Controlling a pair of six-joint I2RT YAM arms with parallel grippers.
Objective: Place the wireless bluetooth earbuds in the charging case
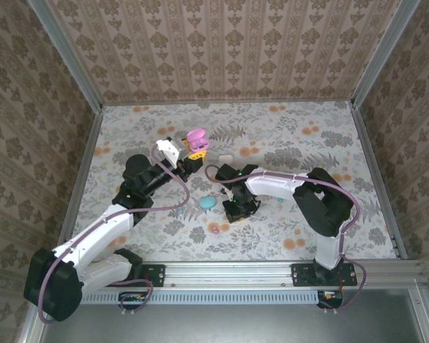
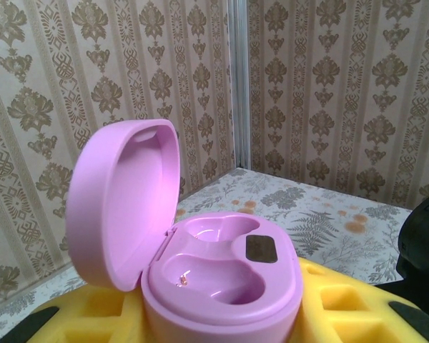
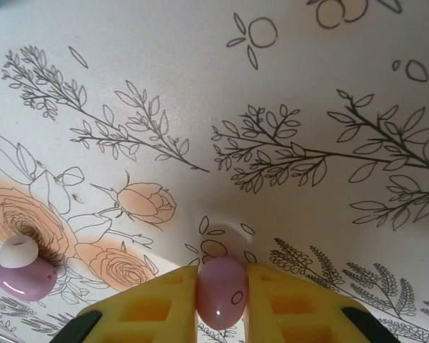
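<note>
Where the flower-printed table [image 1: 264, 136] meets the wallpapered walls [image 1: 222, 50] on three sides, a grey metal frame [image 1: 375, 64] marks the limit. The most open room lies along the far right and the near middle of the surface.

The left gripper [image 2: 222, 311] is raised off the table toward the back wall. Its yellow pads [image 2: 93, 307] are clamped on the base of a rounded pink plastic charging case [image 2: 225, 275]. The case's hinged lid [image 2: 121, 207] stands open and its two moulded wells face up.

The right gripper [image 3: 222, 286] sits low near the table's centre, just over the cloth. Its jaws are closed together on a small glossy pink bean-shaped earbud [image 3: 220, 296], pinched between its own yellow pads.

A second pink earbud with a whitish tip [image 3: 23, 271] lies on the table nearby, apart from that gripper. A teal oval case [image 1: 208, 203] rests just beside the right gripper.
</note>
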